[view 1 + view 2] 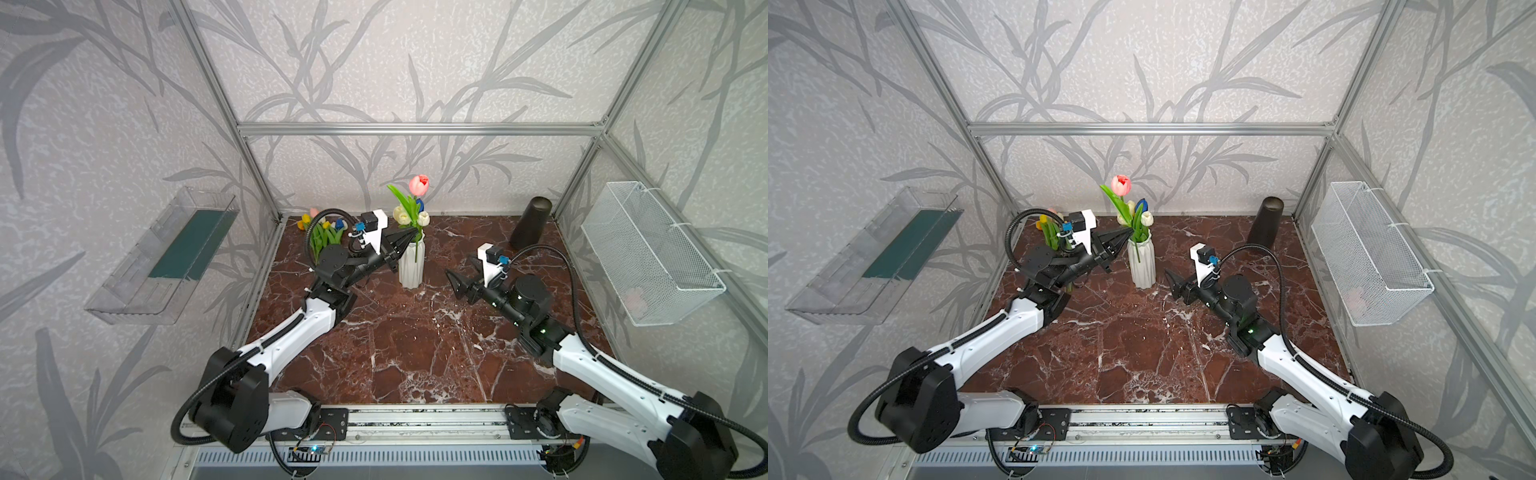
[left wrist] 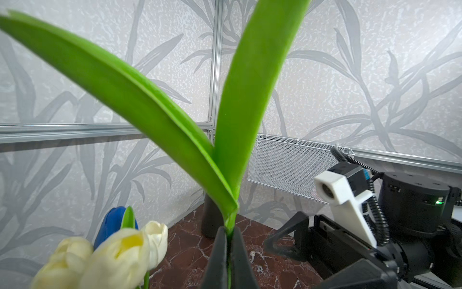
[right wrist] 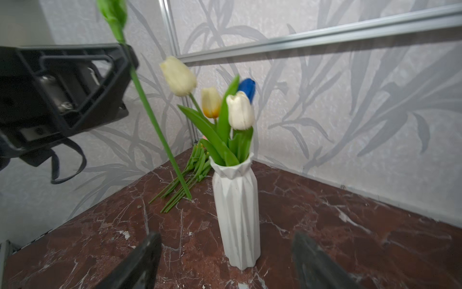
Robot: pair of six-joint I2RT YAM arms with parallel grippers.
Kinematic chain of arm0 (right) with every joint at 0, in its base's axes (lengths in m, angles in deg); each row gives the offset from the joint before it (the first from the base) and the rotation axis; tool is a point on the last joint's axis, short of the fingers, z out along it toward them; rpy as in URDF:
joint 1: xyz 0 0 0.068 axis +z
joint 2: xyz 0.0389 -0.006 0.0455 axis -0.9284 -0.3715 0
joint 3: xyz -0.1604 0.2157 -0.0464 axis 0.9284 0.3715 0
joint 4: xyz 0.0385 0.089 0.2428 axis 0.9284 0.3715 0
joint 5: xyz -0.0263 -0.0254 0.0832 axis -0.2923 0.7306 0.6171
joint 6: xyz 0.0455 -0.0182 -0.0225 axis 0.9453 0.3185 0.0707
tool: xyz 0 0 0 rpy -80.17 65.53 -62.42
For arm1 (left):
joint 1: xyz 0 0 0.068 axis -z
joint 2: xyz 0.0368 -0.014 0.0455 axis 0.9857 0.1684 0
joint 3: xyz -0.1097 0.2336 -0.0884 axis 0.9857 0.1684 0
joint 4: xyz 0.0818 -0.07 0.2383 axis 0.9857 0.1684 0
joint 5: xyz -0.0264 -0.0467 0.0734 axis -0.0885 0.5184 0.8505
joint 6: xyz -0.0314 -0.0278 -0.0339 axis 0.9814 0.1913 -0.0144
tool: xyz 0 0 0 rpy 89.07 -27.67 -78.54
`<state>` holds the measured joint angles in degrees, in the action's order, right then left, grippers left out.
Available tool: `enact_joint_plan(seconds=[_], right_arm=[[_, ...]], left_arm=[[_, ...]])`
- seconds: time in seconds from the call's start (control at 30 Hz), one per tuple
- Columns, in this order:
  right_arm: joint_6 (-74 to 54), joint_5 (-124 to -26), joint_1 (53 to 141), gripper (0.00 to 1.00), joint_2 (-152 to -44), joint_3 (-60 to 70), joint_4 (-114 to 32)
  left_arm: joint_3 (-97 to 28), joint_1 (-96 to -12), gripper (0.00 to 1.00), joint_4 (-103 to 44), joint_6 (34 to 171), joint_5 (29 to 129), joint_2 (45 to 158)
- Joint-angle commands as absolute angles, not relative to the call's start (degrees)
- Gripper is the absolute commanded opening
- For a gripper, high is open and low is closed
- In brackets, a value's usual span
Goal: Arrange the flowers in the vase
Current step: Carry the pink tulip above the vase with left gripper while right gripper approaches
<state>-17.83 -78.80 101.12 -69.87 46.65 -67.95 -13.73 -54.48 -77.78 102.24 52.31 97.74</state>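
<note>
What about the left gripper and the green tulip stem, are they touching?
Touching. The left wrist view shows the green tulip stem pinched in the shut left gripper.

My gripper [image 3: 226,240] faces the white faceted vase [image 3: 236,207], which stands upright on the red marble table [image 3: 350,225]. My fingers [image 3: 147,252] show blurred and spread apart, with nothing between them. The vase holds a blue tulip [image 3: 247,87], a tall white tulip [image 3: 178,76], a lower white tulip [image 3: 240,110] and a cream tulip [image 3: 211,102] with an orange base, among green leaves. Left of the vase the left gripper [image 3: 128,58] pinches a green stem [image 3: 152,117], which slants down outside the vase. I cannot tell whether its end touches the table. Loose stems [image 3: 190,172] lie flat towards the far left corner
</note>
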Motion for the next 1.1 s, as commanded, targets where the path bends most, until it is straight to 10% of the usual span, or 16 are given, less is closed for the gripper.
enact_joint_plan(seconds=[0.0, 1.07], right_arm=[[-12.73, -77.28, 99.69, 0.78, -69.49, 45.31, -71.93], [-13.70, -75.72, 99.57, 0.73, -66.48, 55.48, -81.97]], left_arm=[[-17.45, -54.29, 0.00, -83.93, 100.83, 51.45, 99.67], [-19.32, -55.00, 0.00, -79.18, 92.27, 61.09, 107.47]])
